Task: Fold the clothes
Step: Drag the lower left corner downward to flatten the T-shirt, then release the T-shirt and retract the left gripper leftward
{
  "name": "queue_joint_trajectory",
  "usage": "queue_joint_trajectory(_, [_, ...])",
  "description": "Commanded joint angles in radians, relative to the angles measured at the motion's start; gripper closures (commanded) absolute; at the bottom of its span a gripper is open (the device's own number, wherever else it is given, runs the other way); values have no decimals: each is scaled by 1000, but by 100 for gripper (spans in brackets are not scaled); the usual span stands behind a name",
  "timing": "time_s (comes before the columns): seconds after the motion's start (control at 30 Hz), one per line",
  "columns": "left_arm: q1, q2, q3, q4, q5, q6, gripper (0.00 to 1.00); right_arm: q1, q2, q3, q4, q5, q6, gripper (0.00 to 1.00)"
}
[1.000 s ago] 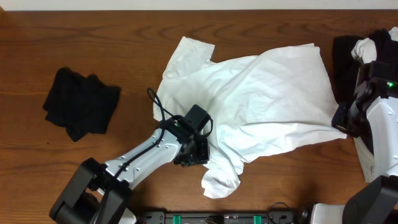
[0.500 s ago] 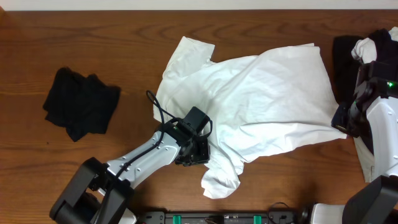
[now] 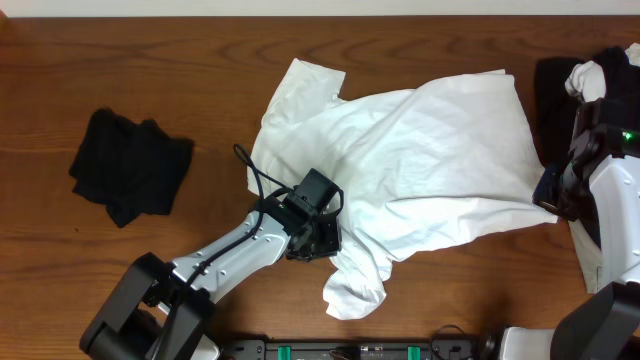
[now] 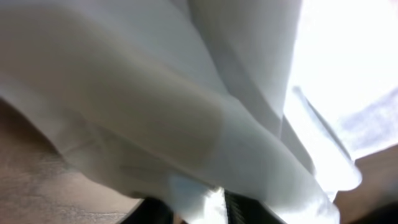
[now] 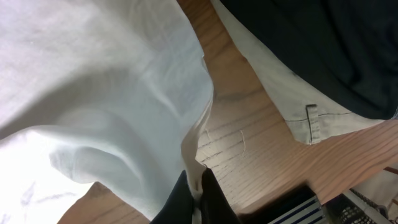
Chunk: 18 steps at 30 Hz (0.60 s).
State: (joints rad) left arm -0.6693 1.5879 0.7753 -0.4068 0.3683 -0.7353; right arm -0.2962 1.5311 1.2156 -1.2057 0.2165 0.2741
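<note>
The white shirt [image 3: 420,170] lies rumpled across the table [image 3: 200,60], from the centre to the right of the overhead frame. The left gripper [image 3: 325,245], at its lower-left hem, has cloth between its closing fingers [image 4: 249,210], and the right gripper [image 3: 548,195], at the right edge, is clamped tight on a fold. A black garment [image 3: 130,165] sits well apart at the left, and a dark-and-white pile [image 3: 560,90] lies at the upper right.

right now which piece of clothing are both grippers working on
The white T-shirt in the middle: the left gripper is closing on its near edge, the right gripper holds its right corner. The black bundle at left lies untouched.
</note>
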Motion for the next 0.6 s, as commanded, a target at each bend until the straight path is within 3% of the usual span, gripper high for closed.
queue_joint_trajectory(0.0, [0, 8, -9, 2, -46, -4, 87, -5, -5, 0, -2, 3, 2, 99])
queue_joint_trajectory(0.1, [0, 8, -9, 3, -49, -4, 94, -5, -5, -1, -2, 3, 2, 99])
queue_joint_trajectory(0.3, [22, -6, -8, -28, -117, 1, 94, -5, -5, 0, -2, 3, 2, 99])
queue_joint_trajectory(0.57, [297, -189, 5, -161, -203, 179, 94, -5, -5, 0, 1, -5, 2, 99])
